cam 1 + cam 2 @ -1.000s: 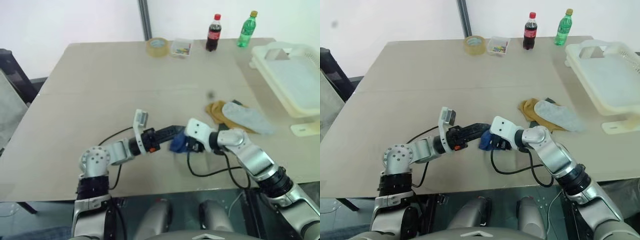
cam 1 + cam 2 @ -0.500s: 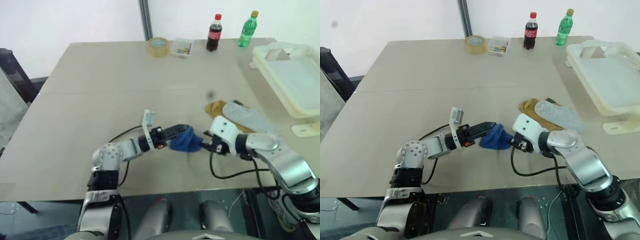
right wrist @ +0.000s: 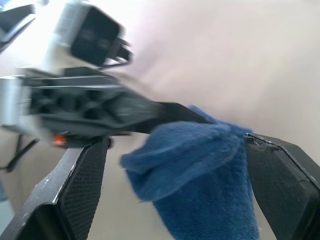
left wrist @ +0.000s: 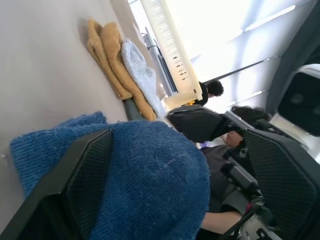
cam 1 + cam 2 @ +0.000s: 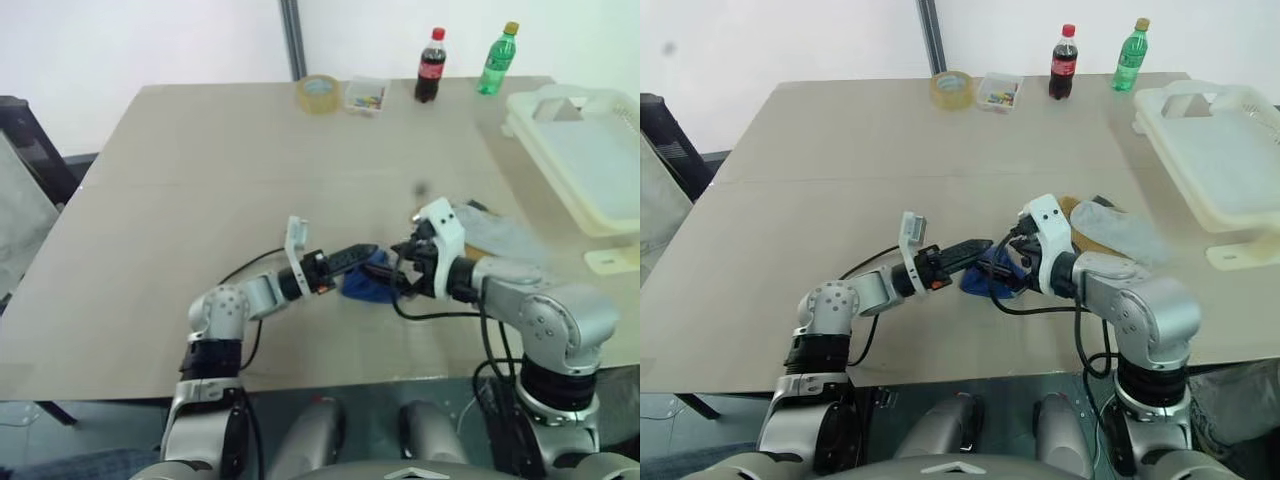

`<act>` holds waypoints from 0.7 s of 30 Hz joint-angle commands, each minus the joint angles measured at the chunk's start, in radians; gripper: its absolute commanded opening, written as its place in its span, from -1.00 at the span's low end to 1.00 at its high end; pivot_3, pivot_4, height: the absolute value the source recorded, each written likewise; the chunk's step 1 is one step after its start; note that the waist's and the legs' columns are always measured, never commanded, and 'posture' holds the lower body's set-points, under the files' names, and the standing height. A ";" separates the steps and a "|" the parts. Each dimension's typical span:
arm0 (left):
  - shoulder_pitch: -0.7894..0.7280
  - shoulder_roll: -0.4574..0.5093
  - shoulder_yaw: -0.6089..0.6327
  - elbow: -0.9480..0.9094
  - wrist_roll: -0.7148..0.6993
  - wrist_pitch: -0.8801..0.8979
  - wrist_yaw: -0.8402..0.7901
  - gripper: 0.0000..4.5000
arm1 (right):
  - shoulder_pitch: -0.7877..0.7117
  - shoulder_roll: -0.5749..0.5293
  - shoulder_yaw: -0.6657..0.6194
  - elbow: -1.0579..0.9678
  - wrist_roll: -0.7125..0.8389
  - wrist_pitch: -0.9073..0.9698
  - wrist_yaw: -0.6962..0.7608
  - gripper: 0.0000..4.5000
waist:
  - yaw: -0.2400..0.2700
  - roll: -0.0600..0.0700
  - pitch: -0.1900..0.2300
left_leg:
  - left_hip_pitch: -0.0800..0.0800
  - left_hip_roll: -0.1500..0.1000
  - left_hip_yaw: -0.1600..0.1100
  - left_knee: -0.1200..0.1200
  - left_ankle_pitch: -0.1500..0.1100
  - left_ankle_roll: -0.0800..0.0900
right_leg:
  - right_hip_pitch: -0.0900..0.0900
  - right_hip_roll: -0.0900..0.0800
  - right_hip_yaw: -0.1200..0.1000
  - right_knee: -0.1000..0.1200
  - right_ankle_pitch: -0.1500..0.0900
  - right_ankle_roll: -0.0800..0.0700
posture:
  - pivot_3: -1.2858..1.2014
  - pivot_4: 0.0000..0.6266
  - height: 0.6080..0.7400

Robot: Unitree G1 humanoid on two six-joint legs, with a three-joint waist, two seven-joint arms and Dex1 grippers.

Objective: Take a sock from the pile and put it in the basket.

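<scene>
The left end effector (image 5: 372, 258) and the right end effector (image 5: 405, 262) are both gaping wide around the soft royal-blue sock (image 5: 366, 281) bunched between them on the tan worktop (image 5: 200, 180), so, gripped by neither, it is probably going to slip and drop.

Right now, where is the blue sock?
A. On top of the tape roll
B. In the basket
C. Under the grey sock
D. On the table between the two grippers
D: the blue sock lies bunched on the table between the left gripper and right gripper, well short of the basket.
</scene>
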 commanded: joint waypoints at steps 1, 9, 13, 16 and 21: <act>0.010 -0.004 -0.016 -0.023 -0.004 0.012 -0.008 1.00 | -0.010 0.001 -0.013 0.012 -0.013 -0.004 -0.056 0.98 | -0.002 0.000 0.000 | 0.000 0.000 0.000 0.000 0.000 0.000 | 0.000 0.000 0.000 0.000 0.000 0.000 | 0.03 -0.52 1.00; 0.019 -0.007 -0.010 -0.031 -0.008 0.010 -0.004 1.00 | 0.031 -0.055 0.036 0.042 -0.017 -0.027 -0.104 0.98 | -0.003 0.000 0.000 | 0.000 0.000 0.000 0.000 0.000 0.000 | 0.000 0.000 0.000 0.001 0.000 0.000 | 0.03 -0.52 1.00; 0.024 -0.005 -0.011 -0.030 -0.006 0.008 -0.009 1.00 | 0.058 -0.047 0.012 0.023 0.018 0.043 -0.096 0.98 | -0.003 0.000 0.000 | 0.000 0.000 0.000 0.000 0.000 0.000 | 0.000 0.000 0.000 0.001 0.000 0.000 | 0.03 -0.52 1.00; 0.027 -0.005 -0.015 -0.028 -0.003 0.005 -0.012 1.00 | 0.073 -0.013 -0.013 0.027 0.041 0.082 -0.091 0.98 | -0.004 0.000 0.000 | 0.000 0.000 0.000 0.000 0.000 0.000 | 0.000 0.000 0.000 0.001 0.000 0.000 | 0.03 -0.52 1.00; 0.025 -0.007 -0.018 -0.026 -0.001 0.000 -0.014 1.00 | 0.092 0.115 -0.084 0.066 0.100 0.090 -0.093 0.47 | -0.005 0.001 0.000 | 0.001 0.000 0.000 0.000 0.000 0.000 | 0.000 0.000 0.001 0.001 0.000 0.000 | 0.03 -0.52 1.00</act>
